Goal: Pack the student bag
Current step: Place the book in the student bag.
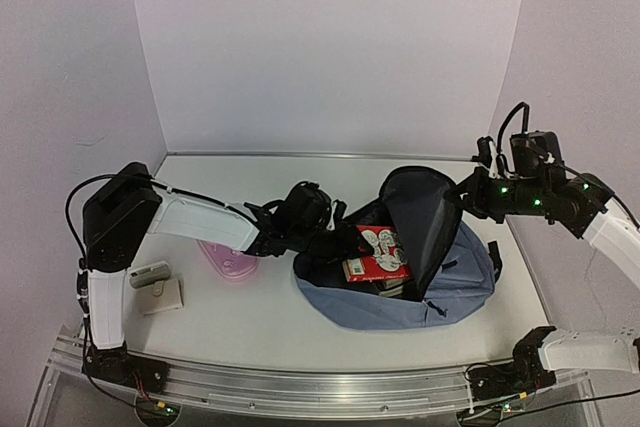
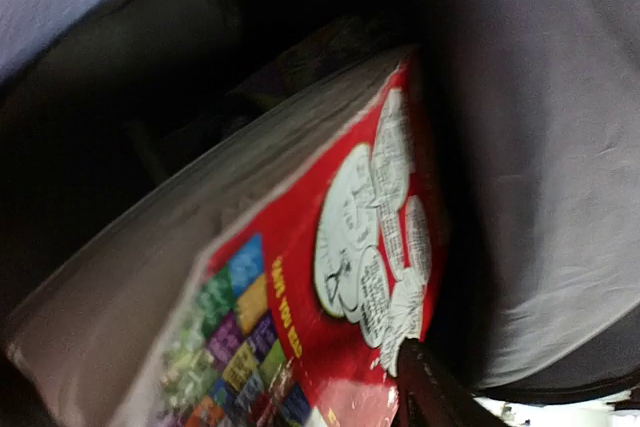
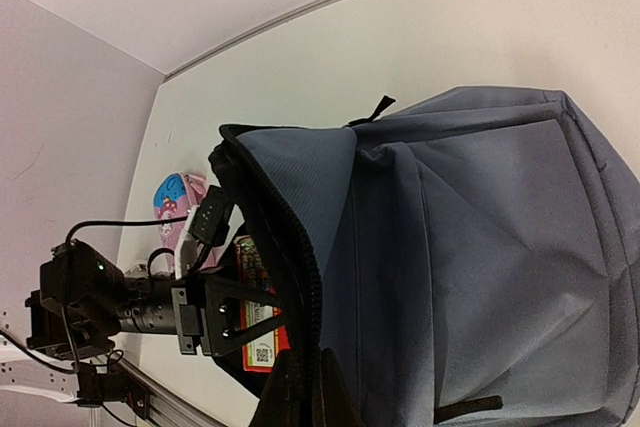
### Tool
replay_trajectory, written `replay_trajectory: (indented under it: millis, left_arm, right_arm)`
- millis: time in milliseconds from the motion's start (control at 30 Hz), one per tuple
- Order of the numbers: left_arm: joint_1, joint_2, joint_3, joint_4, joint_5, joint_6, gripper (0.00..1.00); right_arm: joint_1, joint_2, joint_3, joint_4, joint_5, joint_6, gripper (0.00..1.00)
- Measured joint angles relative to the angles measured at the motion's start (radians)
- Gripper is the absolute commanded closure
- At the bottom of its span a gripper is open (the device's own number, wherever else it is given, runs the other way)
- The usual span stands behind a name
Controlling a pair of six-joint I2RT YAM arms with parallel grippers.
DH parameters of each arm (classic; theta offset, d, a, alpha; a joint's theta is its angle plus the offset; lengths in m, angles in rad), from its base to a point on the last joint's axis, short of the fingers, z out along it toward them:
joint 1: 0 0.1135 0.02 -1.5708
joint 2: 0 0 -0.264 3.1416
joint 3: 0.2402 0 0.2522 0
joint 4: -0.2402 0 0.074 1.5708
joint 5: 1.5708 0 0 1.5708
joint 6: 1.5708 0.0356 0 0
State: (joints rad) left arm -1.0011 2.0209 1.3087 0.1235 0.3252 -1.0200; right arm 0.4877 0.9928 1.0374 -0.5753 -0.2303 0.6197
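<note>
The slate-blue student bag (image 1: 400, 299) lies on the table with its main pocket open. My right gripper (image 1: 468, 190) is shut on the flap's black zipper edge and holds the flap up; the right wrist view shows its fingers (image 3: 300, 392) pinching that edge. A red book (image 1: 378, 252) with white cartoon bubbles lies slanted in the opening. My left gripper (image 1: 335, 242) reaches into the bag's mouth at the book. Only one finger (image 2: 428, 387) shows in the left wrist view, set off to one side at the book's (image 2: 330, 277) cover, so the jaws stand open.
A small pink cartoon pencil case (image 1: 228, 262) lies just left of the bag, under the left arm. Two small pale items (image 1: 152, 273) (image 1: 162, 296) sit near the left arm's base. White walls close the table at the back and sides.
</note>
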Motion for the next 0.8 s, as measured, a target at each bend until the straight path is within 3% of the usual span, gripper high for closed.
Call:
replay_trajectory:
  millis: [100, 233, 500, 800]
  left_arm:
    - [-0.006, -0.002, -0.001, -0.072, -0.045, 0.034, 0.25]
    - [-0.016, -0.032, -0.007, -0.163, -0.117, 0.077, 0.24]
    - [-0.033, -0.059, -0.001, -0.218, -0.153, 0.110, 0.30]
    - [-0.043, 0.025, 0.105, -0.234, -0.135, 0.124, 0.37]
  right_arm:
    - [0.000, 0.000, -0.002, 0.003, -0.001, 0.002, 1.00]
    - [0.000, 0.000, -0.006, 0.010, -0.004, 0.004, 1.00]
    - [0.000, 0.000, -0.010, 0.018, -0.013, 0.007, 1.00]
    - [0.000, -0.007, -0.026, 0.038, -0.019, 0.009, 1.00]
